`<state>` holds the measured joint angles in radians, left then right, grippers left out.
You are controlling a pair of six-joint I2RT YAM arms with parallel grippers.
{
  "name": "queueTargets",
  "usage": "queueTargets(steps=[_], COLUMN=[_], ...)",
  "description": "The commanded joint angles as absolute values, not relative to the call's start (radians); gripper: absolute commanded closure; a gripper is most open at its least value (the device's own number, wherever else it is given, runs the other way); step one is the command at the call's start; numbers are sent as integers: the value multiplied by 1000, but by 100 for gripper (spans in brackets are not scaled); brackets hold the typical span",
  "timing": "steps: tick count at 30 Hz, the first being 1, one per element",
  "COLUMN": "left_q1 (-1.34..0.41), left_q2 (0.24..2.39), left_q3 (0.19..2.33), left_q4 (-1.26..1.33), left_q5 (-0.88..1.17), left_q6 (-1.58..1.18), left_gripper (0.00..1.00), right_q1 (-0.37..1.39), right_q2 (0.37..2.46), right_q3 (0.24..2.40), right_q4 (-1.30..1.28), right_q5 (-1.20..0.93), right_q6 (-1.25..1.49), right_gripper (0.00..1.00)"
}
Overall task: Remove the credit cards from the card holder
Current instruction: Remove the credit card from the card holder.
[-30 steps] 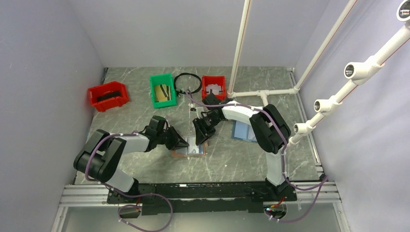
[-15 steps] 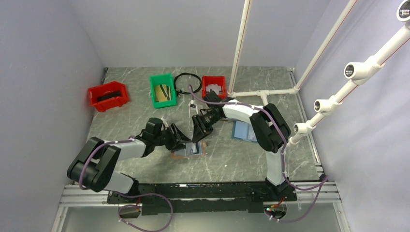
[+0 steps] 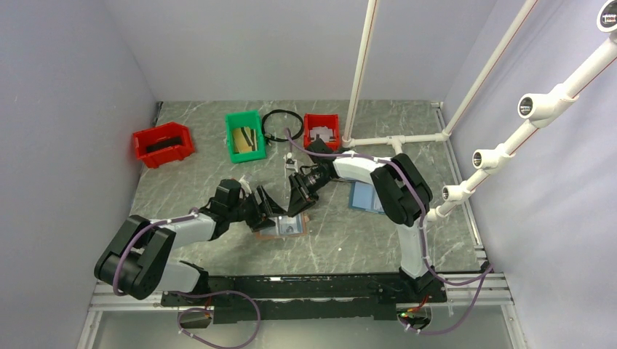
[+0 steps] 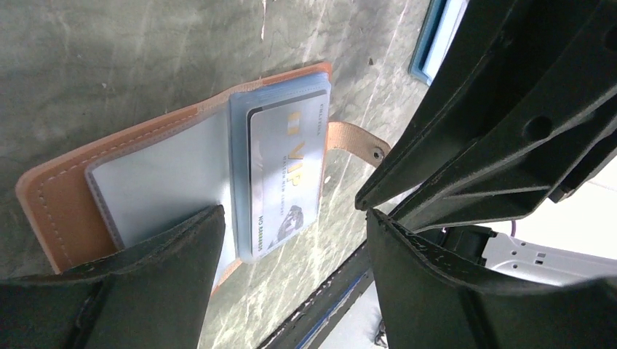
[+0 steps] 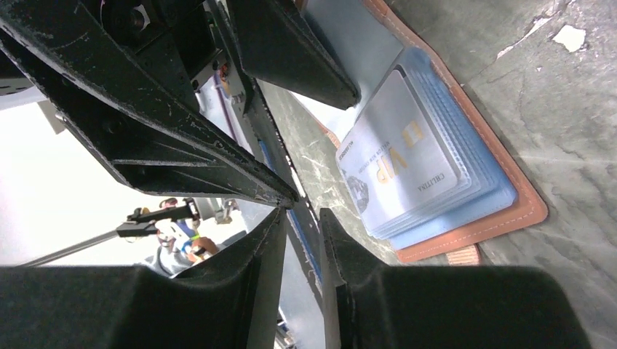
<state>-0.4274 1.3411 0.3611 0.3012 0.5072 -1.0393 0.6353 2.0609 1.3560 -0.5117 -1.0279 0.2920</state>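
Card holder (image 3: 289, 227) lies open at table centre, credit card (image 4: 284, 174) pocketed; left gripper (image 3: 270, 211) at its 10 o'clock, fingers spread empty; right gripper (image 3: 300, 203) at 12 o'clock, fingers nearly together, grip unclear

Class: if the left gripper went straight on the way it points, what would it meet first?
Probably the credit card in the open card holder, just ahead of the left gripper, jaws open; depth unclear.
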Motion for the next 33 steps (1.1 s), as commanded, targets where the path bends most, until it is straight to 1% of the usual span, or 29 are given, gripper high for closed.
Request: queueTargets(steps=[1,3,7,9,13,16,22,24,33], left_q1=[-439,-440,-439,-439,-440,-439,-440,-440,-444], left_q2=[1325,1326,1316,1314,1315,1311,1314,1324,1363], left_q3=[386,393,406,409,404,405,403,403,413], left_q4=[353,334,264,237,236,224,221,237,275], left_q5=[623,619,588,568,552,545,550,563,628], left_q6=[-1011,-1003,-983,-982,-992,-990,-978,-972,-939], left_gripper=[23,23,23,26,30,32,32,31,24], right_q1=[645,646,644,644,651,656,670,674,689], right_q2=[2088,2083,2058,2051,2064,2071,2068,2073,2108], right_q3=[1392,1401,1410,1404,1407,1414,1413,1413,1418], right_q4=[-411,-435,-511,-517,-529,-536,-539,-535,-523], right_q5=[-1044,-1006,-814,-746,-696,-682,-670,-682,-730], right_q6=[329,306,233,229,222,217,212,217,246], right_gripper=[75,75,73,72,69,66,63,62,67])
